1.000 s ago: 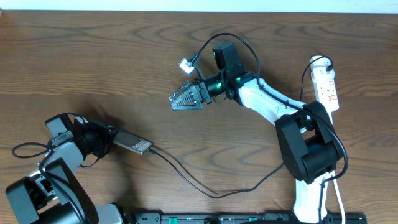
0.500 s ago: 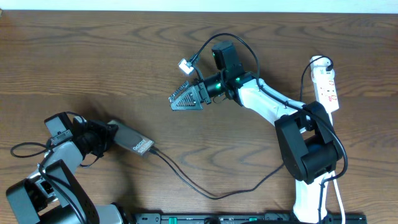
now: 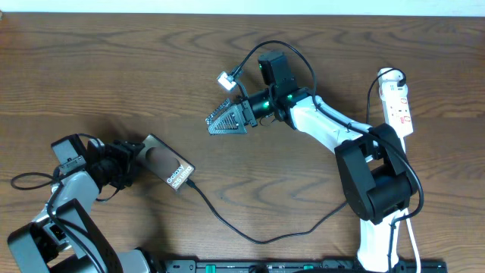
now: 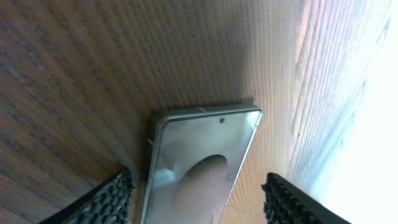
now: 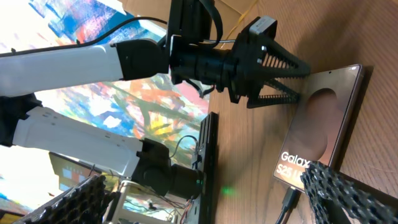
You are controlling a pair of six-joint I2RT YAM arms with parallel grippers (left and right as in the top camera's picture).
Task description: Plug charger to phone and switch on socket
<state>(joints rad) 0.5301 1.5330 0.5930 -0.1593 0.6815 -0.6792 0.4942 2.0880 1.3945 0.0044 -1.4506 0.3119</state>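
The phone (image 3: 167, 166) lies flat on the wood, its lettering up, with the charger (image 3: 227, 222) plugged into its right end. My left gripper (image 3: 136, 161) stands open around the phone's left end. In the left wrist view the phone (image 4: 200, 155) lies between the fingers (image 4: 109, 200) with a clear gap on the right side. My right gripper (image 3: 220, 120) hovers open over the table's middle with nothing in it. Its wrist view shows the phone (image 5: 324, 121), the plug (image 5: 290, 200) and the left gripper (image 5: 303, 81). The socket (image 3: 398, 100) lies at the far right.
The charger's black cable loops along the front of the table (image 3: 91, 68) and rises behind the right arm's base (image 3: 377, 186) toward the socket. A black rail (image 3: 288, 266) runs along the front edge.
My left gripper has opened and let go of the phone. The phone has gone from standing on its edge to lying flat with its face up. The right arm has not moved.
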